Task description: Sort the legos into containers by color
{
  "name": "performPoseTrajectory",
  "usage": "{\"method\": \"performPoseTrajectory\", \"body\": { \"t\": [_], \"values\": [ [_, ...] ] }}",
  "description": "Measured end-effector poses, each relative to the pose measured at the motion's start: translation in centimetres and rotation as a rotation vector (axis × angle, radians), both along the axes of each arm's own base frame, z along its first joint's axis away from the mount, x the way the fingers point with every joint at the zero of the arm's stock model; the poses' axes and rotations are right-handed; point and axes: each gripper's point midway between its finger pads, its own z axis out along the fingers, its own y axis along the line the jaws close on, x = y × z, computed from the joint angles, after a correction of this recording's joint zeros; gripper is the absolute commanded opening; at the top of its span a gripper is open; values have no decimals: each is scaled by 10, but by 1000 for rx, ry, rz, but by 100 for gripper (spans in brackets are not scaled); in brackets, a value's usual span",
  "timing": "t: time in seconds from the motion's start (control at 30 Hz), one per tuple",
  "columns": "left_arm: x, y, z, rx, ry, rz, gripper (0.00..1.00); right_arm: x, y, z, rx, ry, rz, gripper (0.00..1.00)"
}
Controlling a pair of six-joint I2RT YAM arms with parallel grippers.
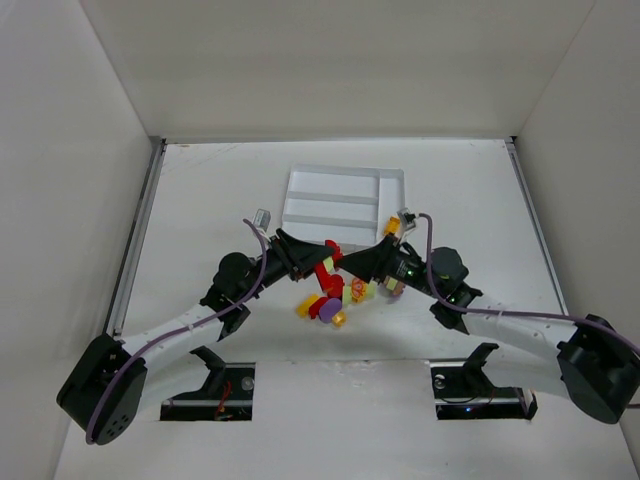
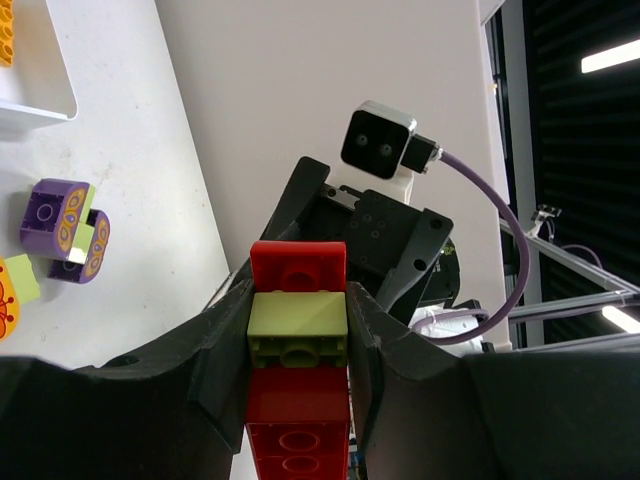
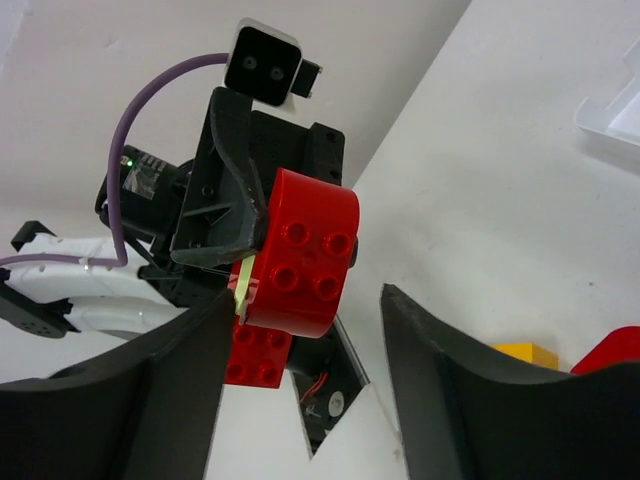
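My left gripper (image 1: 322,262) is shut on a stack of legos (image 2: 297,400): a lime-yellow brick (image 2: 297,322) between two red ones, held above the table. In the right wrist view the stack's red end (image 3: 300,250) sits between my right gripper's (image 3: 305,300) wide-open jaws, nearer the left finger (image 3: 150,400). My right gripper (image 1: 352,262) faces the left one just in front of the white tray (image 1: 340,195). Loose red, purple, lime-yellow and orange-yellow legos (image 1: 330,300) lie below the grippers. An orange-yellow brick (image 1: 393,227) lies at the tray's right end.
Two purple bricks (image 2: 65,230) lie on the table near the tray's corner (image 2: 35,100). A yellow brick (image 3: 525,352) and a red one (image 3: 610,350) lie beside my right finger. White walls enclose the table on three sides.
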Motion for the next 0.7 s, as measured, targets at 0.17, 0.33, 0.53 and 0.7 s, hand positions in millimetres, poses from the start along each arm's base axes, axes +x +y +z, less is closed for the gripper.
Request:
{"method": "performPoseTrajectory", "body": {
  "t": [0.17, 0.33, 0.53, 0.7],
  "values": [
    [0, 0, 0, 0, 1, 0, 15, 0, 1, 3, 20, 5, 7, 52],
    [-2, -2, -2, 4, 6, -9, 15, 0, 4, 3, 32, 11, 15, 53],
    [-2, -3, -3, 7, 8, -8, 15, 1, 9, 2, 60, 36, 35, 45],
    [-1, -3, -1, 1, -4, -5, 25, 1, 9, 5, 80, 53, 36, 39]
  ]
}}
